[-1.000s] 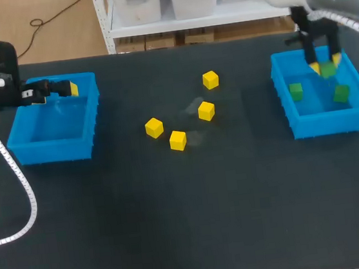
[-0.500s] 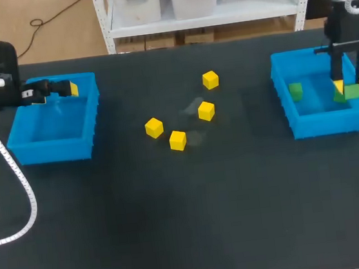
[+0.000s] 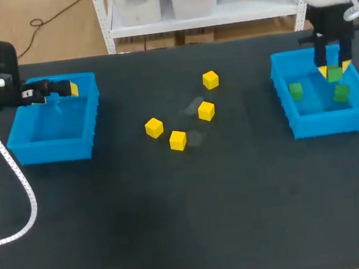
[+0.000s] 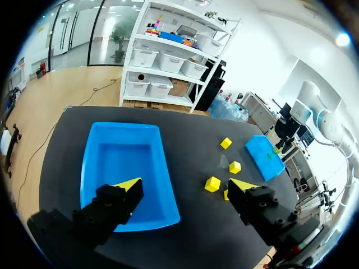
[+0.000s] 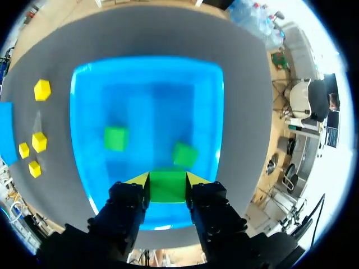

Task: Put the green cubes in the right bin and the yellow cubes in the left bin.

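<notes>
My right gripper (image 3: pixel 334 69) hangs over the right blue bin (image 3: pixel 284 106), shut on a green cube (image 3: pixel 335 75). In the right wrist view the held green cube (image 5: pixel 167 186) sits between the yellow tips above the right bin (image 5: pixel 76 140). Two more green cubes (image 3: pixel 296 91) (image 3: pixel 341 93) lie inside. Several yellow cubes lie mid-table, such as the far one (image 3: pixel 210 79) and the near one (image 3: pixel 178 140). My left gripper (image 3: pixel 70 89) stands open, holding nothing, at the far rim of the left bin (image 3: pixel 17 137). In the left wrist view, the left gripper (image 4: pixel 185 188) looks down on the left bin (image 4: pixel 164 168).
The left bin has nothing in it. Between the bins, dark tabletop surrounds the yellow cubes (image 3: pixel 206 110) (image 3: pixel 154 127). A white cable (image 3: pixel 15 172) from my left arm loops over the table's left side.
My right gripper, keeping the green cube, swung toward the bin's near right corner and then came back to its far side. The left arm has stayed still.
</notes>
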Tool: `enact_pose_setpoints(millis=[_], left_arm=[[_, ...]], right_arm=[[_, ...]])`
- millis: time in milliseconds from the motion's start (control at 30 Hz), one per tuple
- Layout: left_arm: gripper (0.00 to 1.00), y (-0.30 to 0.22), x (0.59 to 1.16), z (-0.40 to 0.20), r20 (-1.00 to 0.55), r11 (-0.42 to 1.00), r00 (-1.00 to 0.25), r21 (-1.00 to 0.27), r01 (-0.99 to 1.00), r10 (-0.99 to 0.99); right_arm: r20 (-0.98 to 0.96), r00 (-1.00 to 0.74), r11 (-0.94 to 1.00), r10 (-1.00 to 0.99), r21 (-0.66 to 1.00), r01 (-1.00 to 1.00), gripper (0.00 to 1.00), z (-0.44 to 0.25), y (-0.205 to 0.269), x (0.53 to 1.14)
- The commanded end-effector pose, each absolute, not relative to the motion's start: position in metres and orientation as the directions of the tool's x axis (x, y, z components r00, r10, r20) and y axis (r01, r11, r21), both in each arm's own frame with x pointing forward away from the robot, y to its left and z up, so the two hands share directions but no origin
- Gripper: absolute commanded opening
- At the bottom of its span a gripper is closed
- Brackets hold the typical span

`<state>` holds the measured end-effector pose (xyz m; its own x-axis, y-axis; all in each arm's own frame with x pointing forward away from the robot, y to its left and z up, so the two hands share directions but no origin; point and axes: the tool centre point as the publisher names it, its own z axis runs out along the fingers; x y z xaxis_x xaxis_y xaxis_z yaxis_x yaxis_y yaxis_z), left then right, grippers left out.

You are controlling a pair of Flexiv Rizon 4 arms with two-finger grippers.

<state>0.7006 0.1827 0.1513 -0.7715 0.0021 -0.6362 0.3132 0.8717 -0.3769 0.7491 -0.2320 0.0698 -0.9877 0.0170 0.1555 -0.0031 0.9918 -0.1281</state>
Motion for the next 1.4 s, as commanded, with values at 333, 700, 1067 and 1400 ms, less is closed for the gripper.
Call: enact_pose_setpoints(millis=[333, 700, 1067, 1400], left_arm=[[1.0, 0.184, 0.7, 0.15, -0.641, 0.867, -0.767, -0.382, 0.32, 0.001], [1.0, 0.184, 0.7, 0.15, -0.641, 0.867, -0.767, -0.382, 0.32, 0.001], [1.0, 0.184, 0.7, 0.15, -0.641, 0.867, -0.767, -0.382, 0.32, 0.001], [1.0, 0.177, 0.702, 0.165, -0.596, 0.903, -0.8, -0.301, 0.306, 0.073]], right_arm=[[-0.72, -0.683, 0.989, -0.121, -0.149, -0.018, 1.0, 0.069, -0.23, 0.755], [-0.72, -0.683, 0.989, -0.121, -0.149, -0.018, 1.0, 0.069, -0.23, 0.755], [-0.72, -0.683, 0.989, -0.121, -0.149, -0.018, 1.0, 0.069, -0.23, 0.755], [-0.72, -0.683, 0.989, -0.121, -0.149, -0.018, 1.0, 0.069, -0.23, 0.755]])
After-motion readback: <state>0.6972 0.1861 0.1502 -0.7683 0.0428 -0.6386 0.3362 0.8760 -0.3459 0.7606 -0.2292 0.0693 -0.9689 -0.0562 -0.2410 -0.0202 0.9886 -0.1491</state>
